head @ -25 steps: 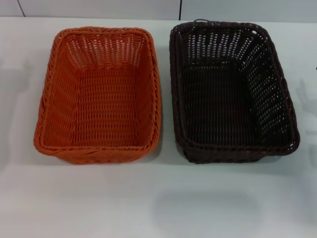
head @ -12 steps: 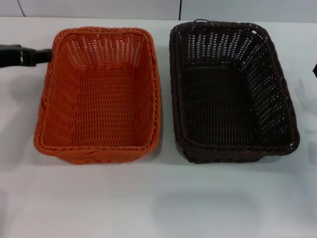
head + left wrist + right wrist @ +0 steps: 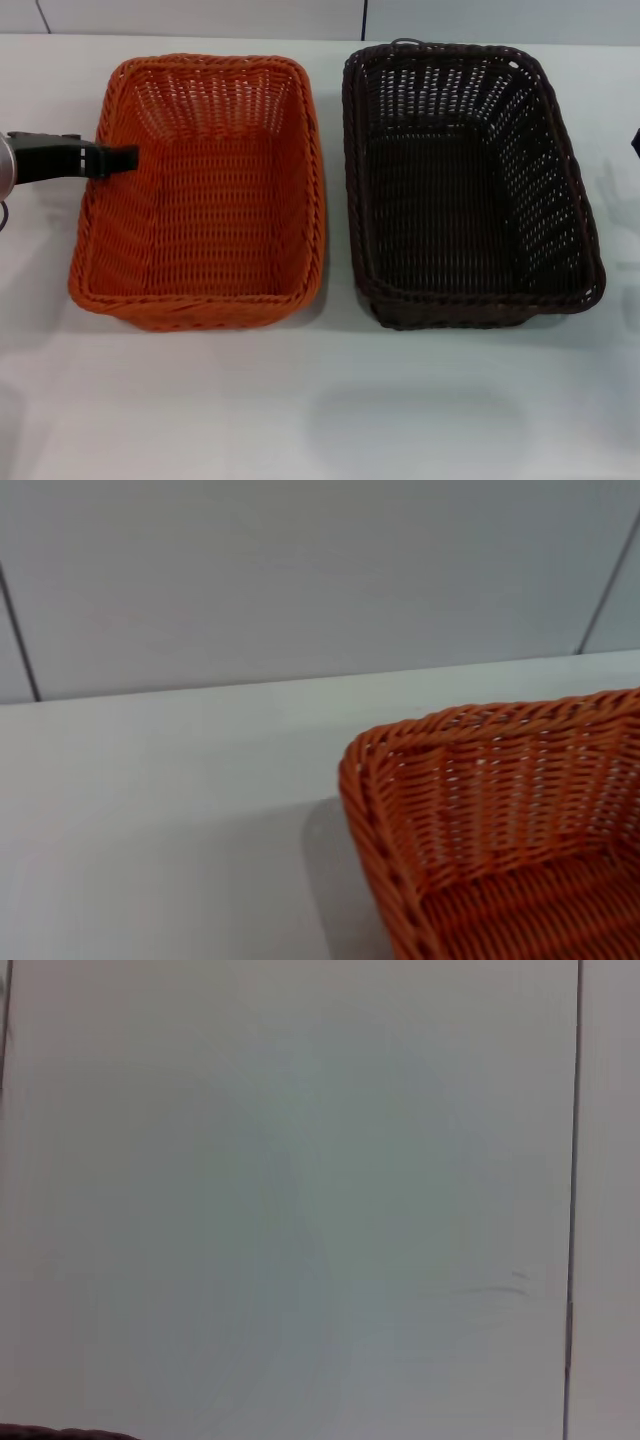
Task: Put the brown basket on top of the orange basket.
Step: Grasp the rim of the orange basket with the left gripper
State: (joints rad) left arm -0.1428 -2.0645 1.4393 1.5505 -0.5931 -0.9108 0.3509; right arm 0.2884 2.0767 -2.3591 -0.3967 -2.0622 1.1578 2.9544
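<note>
The orange basket (image 3: 215,215) stands on the left of the white table, and the brown basket (image 3: 455,200) stands close beside it on the right, both upright and empty. The brown one has a small wire loop at its far end. My left gripper (image 3: 128,159) reaches in from the left, level, with its tip over the orange basket's left rim. The left wrist view shows a corner of the orange basket (image 3: 500,810). Only a dark sliver of my right arm (image 3: 636,143) shows at the right edge, apart from the brown basket.
The white table (image 3: 320,410) stretches in front of both baskets. A pale wall runs behind its far edge. The right wrist view shows only a plain white surface with a dark sliver (image 3: 60,1434) at the bottom edge.
My left gripper has come in from the left and moved down and to the right, from beside the orange basket's far left corner to over its left rim. The baskets have not moved.
</note>
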